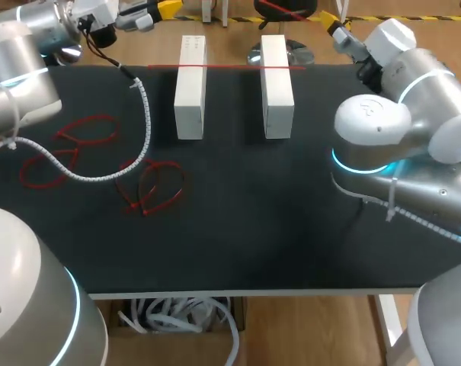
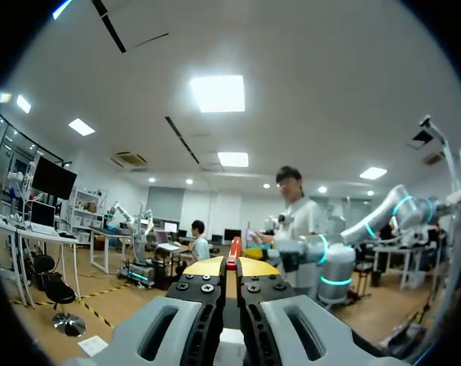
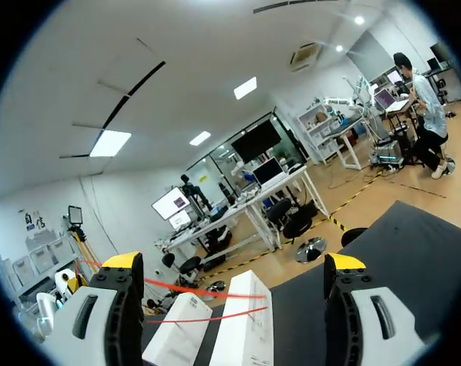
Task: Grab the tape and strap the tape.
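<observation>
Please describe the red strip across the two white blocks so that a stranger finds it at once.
On the black table, two white blocks stand side by side near the far edge. A thin red strip runs straight across both, bridging their gap. Other red strips lie curled in loops at the table's left.

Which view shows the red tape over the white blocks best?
Head view: the red tape spans both white blocks in full. The right wrist view shows part ahead of the right gripper; the left wrist view, only a red bit in the left gripper.
</observation>
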You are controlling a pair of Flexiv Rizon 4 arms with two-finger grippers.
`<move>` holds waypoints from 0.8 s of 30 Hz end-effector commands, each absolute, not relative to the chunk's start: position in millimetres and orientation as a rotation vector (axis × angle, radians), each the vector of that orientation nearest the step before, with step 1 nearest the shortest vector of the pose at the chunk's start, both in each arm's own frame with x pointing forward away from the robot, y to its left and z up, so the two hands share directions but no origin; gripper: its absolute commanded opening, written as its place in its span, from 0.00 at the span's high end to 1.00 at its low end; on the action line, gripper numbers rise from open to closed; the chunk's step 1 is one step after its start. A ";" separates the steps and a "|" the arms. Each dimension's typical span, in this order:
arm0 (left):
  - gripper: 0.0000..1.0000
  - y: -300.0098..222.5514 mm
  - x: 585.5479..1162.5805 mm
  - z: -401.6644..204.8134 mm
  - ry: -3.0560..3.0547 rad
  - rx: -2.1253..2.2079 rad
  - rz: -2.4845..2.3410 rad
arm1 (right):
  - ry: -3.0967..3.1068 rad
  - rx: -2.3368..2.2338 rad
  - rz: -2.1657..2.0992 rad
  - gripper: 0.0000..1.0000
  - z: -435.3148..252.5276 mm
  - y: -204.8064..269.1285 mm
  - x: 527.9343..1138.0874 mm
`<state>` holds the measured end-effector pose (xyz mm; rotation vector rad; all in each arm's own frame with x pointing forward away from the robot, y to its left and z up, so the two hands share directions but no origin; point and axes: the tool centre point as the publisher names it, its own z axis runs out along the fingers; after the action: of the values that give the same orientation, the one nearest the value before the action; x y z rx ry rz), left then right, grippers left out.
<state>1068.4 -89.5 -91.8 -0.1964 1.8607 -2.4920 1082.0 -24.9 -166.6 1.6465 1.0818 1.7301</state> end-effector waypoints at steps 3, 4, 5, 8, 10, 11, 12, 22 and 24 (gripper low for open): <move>1.00 -90.3 1067.3 -92.1 1.857 -0.199 -2.490 | 1.092 1.645 1.738 0.00 -165.9 -27.9 1081.5; 1.00 -90.3 1067.3 -92.1 1.857 -0.199 -2.490 | 1.092 1.645 1.738 0.00 -165.9 -27.9 1081.5; 1.00 -90.3 1067.3 -92.1 1.857 -0.199 -2.490 | 1.092 1.645 1.738 0.00 -165.9 -27.9 1081.5; 1.00 -90.3 1067.3 -92.1 1.857 -0.199 -2.490 | 1.085 1.686 1.768 0.00 -167.6 -23.0 1081.1; 1.00 -90.3 1067.3 -92.1 1.857 -0.199 -2.490 | 1.007 1.751 1.858 0.00 -168.4 -18.6 1078.4; 1.00 -90.3 1067.3 -92.1 1.857 -0.199 -2.490 | 0.983 1.784 1.881 0.00 -168.6 -16.4 1076.6; 1.00 -90.3 1067.3 -92.1 1.857 -0.199 -2.490 | 0.936 1.825 1.933 0.00 -168.9 -15.3 1074.4; 1.00 -90.3 1067.3 -92.1 1.857 -0.199 -2.490 | 0.663 2.047 2.271 0.00 -171.6 -0.9 1064.3; 1.00 -90.3 1067.3 -92.1 1.857 -0.199 -2.490 | 0.605 2.061 2.339 0.00 -171.8 1.9 1063.8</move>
<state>1068.3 -89.7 -91.7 -0.1964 1.8606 -2.4921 1064.9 3.5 -163.5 2.0376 0.7854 2.0778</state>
